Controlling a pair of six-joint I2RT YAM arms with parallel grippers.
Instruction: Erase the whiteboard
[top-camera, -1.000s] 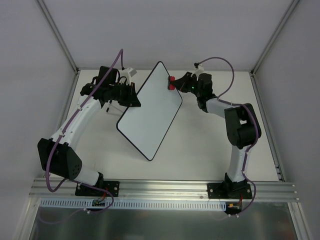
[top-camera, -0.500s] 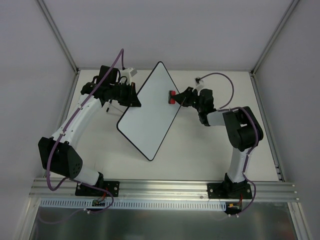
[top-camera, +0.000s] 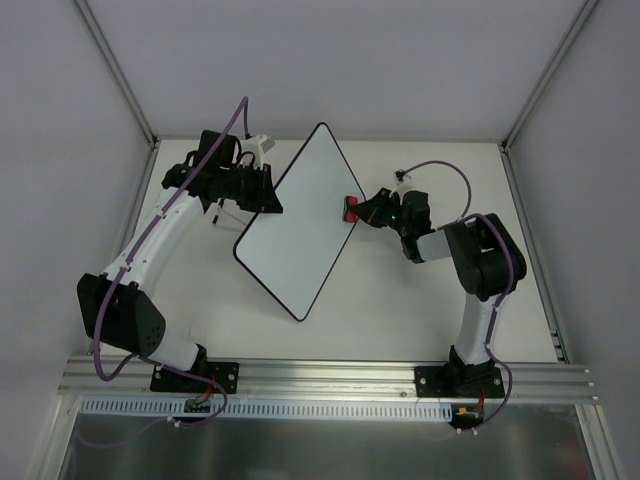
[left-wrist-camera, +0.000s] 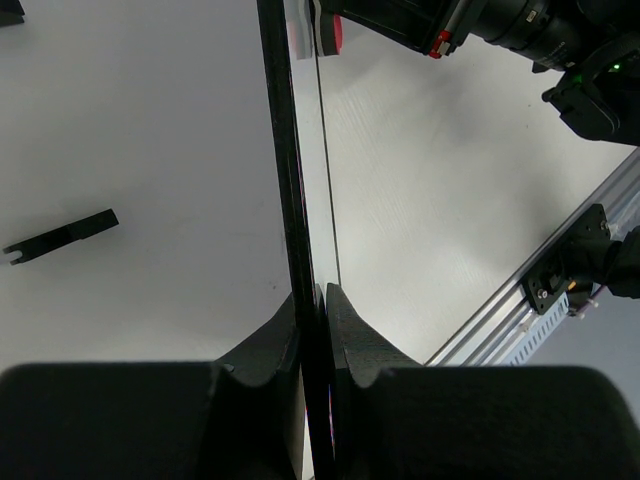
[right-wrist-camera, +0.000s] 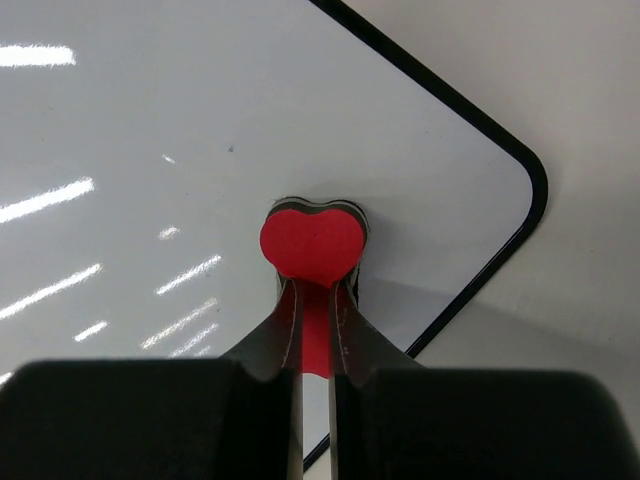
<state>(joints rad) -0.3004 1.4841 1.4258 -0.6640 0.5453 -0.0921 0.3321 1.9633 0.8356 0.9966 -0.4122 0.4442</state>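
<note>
**Right gripper (right-wrist-camera: 315, 290) pressing red eraser (right-wrist-camera: 312, 240) to whiteboard (top-camera: 300, 225); left gripper (left-wrist-camera: 315, 300) clamping its edge**

Nearest, both arm bases are sitting on the aluminium rail (top-camera: 330, 378) along the front edge of the table (top-camera: 400, 300). Out from there, the whiteboard is being held at a tilt diagonally over the middle of the table, with one rounded corner pointing toward the rail and the opposite one toward the back wall (top-camera: 350, 60).

On the board's left edge, the left gripper is pinching the thin black rim. Its jaws are drawn narrow, and the board is showing edge-on between them in the left wrist view.

On the opposite side, the right gripper is squeezing the red eraser between nearly closed fingers. It is pressing the eraser against the board's white face, just inside the rounded right corner. That face is catching streaks of glare, with a tiny speck near the eraser.

The board is not resting flat but tilted up off the table. Farthest off, the back wall is standing plain and pale.
</note>
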